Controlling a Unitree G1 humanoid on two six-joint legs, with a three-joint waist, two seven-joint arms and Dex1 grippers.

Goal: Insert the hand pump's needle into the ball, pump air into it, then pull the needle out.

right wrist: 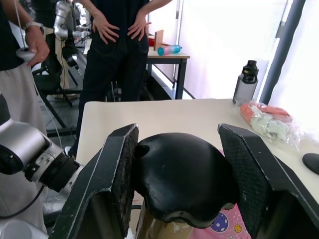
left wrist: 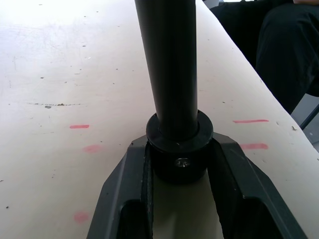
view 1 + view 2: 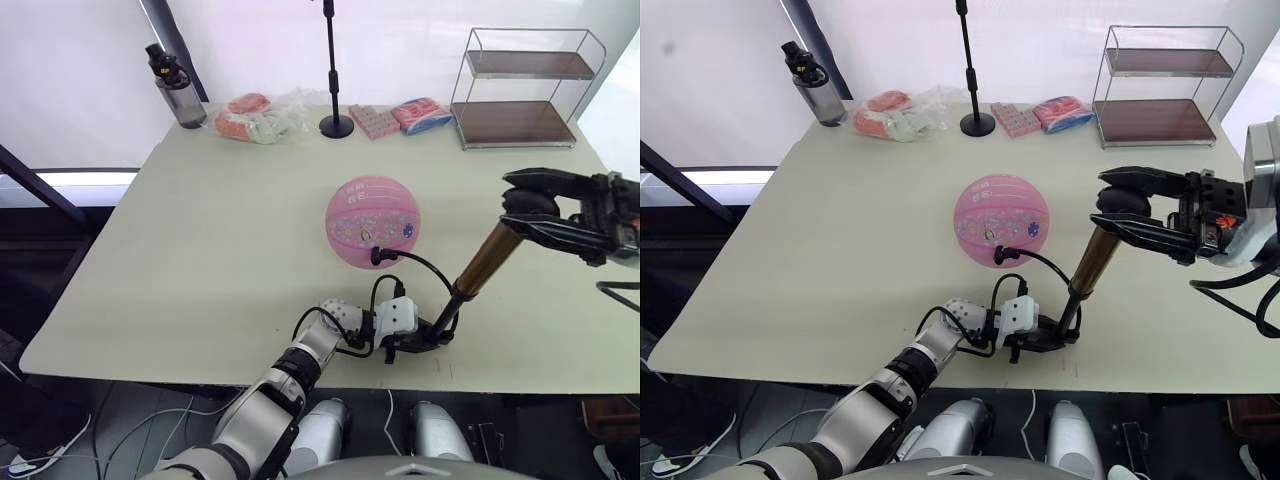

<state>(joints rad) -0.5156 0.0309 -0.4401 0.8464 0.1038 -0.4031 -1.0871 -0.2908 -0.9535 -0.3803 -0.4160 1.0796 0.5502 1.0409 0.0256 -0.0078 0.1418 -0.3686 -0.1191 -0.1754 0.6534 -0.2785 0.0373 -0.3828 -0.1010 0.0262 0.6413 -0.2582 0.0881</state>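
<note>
Left gripper: low at the table's near edge; fingers closed on the black base cap of the hand pump; in the left wrist view both fingers press the cap's sides
Hand pump: bronze barrel tilts up and away from the left gripper toward the right gripper; base end sits on the table
Right gripper: at the pump's top end; the two fingers straddle the black T-handle; no gap shows on either side in the right wrist view, so the jaws sit part open, clamped on it
Hose: thin, black; arcs from the pump's base up to the ball
Needle fitting: black; set against the ball's near side, just beyond the left gripper; the pin itself is too small to make out
Ball: pink, printed; rests on the table just beyond the pump's base, to the left of the pump
Beyond the ball: black stand pole, pink packets, wire shelf, dark bottle, bag of items
Right wrist view: two people stand behind the table
</note>
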